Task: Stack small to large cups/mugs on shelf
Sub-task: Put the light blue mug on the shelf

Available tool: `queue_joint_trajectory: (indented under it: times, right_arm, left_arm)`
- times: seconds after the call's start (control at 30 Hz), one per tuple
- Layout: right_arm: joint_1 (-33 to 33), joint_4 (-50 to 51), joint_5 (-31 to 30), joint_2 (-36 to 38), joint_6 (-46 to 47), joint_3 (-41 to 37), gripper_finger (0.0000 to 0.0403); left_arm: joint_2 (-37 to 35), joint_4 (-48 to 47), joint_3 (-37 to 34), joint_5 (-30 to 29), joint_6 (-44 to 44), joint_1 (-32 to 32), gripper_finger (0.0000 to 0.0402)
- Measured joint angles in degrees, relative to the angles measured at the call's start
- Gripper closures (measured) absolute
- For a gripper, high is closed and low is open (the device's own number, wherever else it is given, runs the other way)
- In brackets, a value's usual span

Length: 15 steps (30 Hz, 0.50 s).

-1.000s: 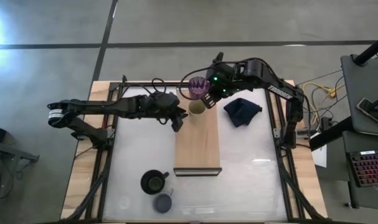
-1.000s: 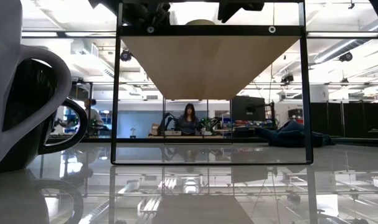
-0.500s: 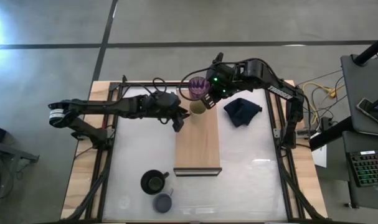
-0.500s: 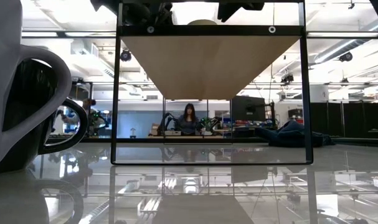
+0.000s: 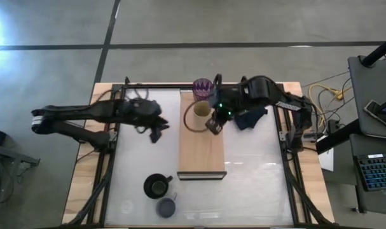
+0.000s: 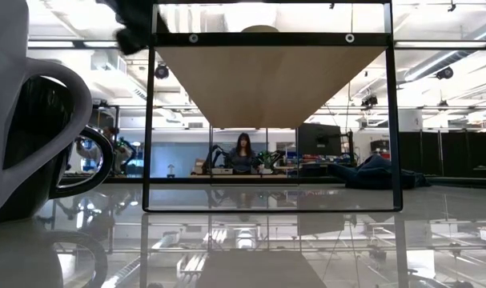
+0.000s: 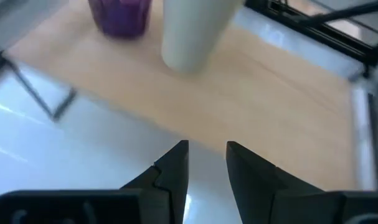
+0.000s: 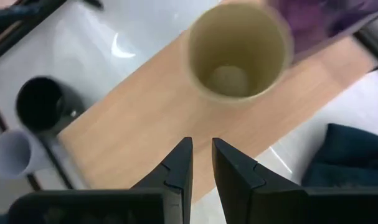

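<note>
The light-wood shelf board (image 5: 202, 149) stands raised above the white table on its own black frame. The purple tumbler (image 5: 202, 87) stands upright on the board's far end, and the beige cup (image 5: 201, 113) stands upright just nearer, mouth up. The cup also shows in the right wrist view (image 8: 238, 53) and the left wrist view (image 7: 192, 34). My right gripper (image 5: 213, 125) hovers over the board just near of the beige cup, its fingers close together and empty (image 8: 201, 155). My left gripper (image 5: 156, 133) is over the table left of the board, its fingers close together and empty (image 7: 206, 155). The black mug (image 5: 156, 186) and the lavender mug (image 5: 166, 207) stand on the table near the front edge.
A dark navy cloth (image 5: 250, 117) lies on the table right of the board, beside my right arm. A black frame (image 5: 116, 127) borders the tabletop. In the low view the black mug (image 6: 34, 136) stands close at the left, and a person sits far back in the room.
My left gripper has drawn away from the beige cup toward the table's left edge and a little nearer. My right gripper has left the purple tumbler and gone toward the near edge, over the board past the beige cup. The tumbler stands on the board's far end.
</note>
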<state>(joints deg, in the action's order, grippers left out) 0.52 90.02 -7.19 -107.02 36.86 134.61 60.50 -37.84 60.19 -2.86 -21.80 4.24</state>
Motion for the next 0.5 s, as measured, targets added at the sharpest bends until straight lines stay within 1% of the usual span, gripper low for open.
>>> queue_joint_trajectory:
  times: [0.07, 0.13, 0.23, 0.3, 0.37, 0.5]
  right_arm:
    - [2.0, 0.0, 0.1, 0.0, 0.1, 0.0, 0.0348]
    - [3.8, 0.0, 0.1, 0.0, 0.8, 0.0, 0.0348]
    - [6.1, 0.0, 0.1, 0.0, 5.1, 0.0, 0.0348]
    - [7.9, 0.0, 0.1, 0.0, 9.0, 0.0, 0.0348]
    - [9.9, 0.0, 0.1, 0.0, 13.5, 0.0, 0.0348]
    - [14.7, -0.2, -0.1, -0.8, 21.9, 0.0, 0.0348]
  left_arm:
    - [-3.3, -2.1, -1.9, 4.2, -2.2, -0.6, 0.0308]
    - [-5.7, -2.2, -4.3, 7.5, -3.4, -0.7, 0.0308]
    - [-8.6, -1.8, -6.9, 8.0, -3.6, -0.7, 0.0308]
    - [-10.2, -1.9, -7.8, 9.9, -4.8, -1.3, 0.0308]
    - [-11.7, -1.8, -8.4, 11.6, -4.9, -2.5, 0.0308]
    - [-14.5, -1.7, -9.1, 11.5, -6.1, -6.6, 0.0308]
